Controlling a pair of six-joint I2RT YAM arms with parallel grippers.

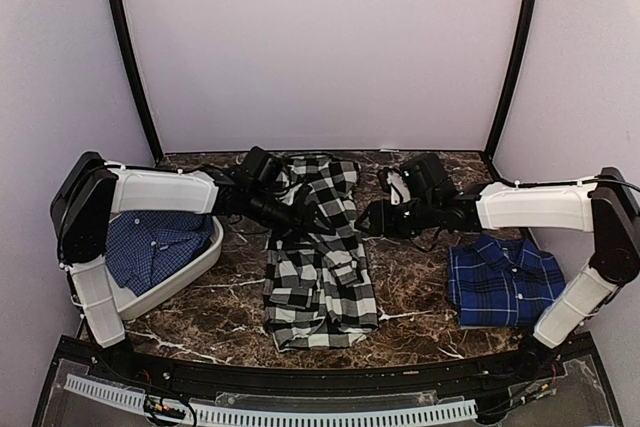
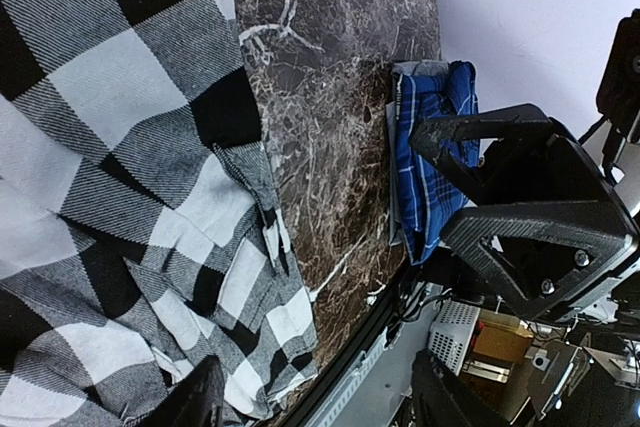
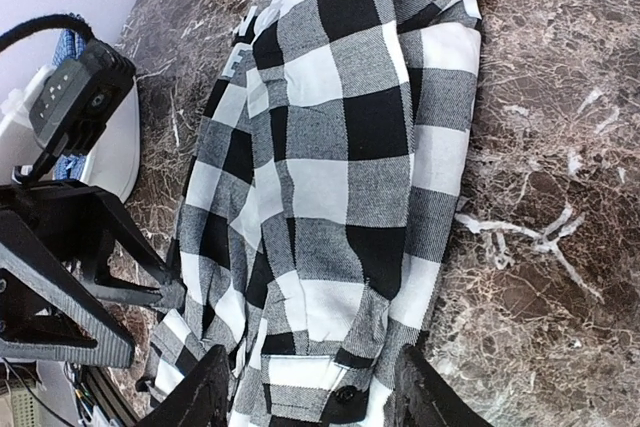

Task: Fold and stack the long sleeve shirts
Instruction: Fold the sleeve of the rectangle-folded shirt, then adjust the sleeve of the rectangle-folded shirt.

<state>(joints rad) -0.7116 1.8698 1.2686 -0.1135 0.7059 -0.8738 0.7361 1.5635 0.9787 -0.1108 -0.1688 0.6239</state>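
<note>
Checked shirt [image 1: 320, 267] lies mid-table [image 1: 420, 292] as a long, rumpled strip with an uneven near hem. Plaid shirt [image 1: 505, 282] sits folded, well apart on the right. Left pincer [image 1: 316, 221] and right pincer [image 1: 370, 217] hover around the strip's middle, jaws apart on both, gripping nothing. Risks: a pinch that catches only the top layer would drag the fold open; unequal pulls would skew the strip; the loose cuff could spill sideways.
</note>
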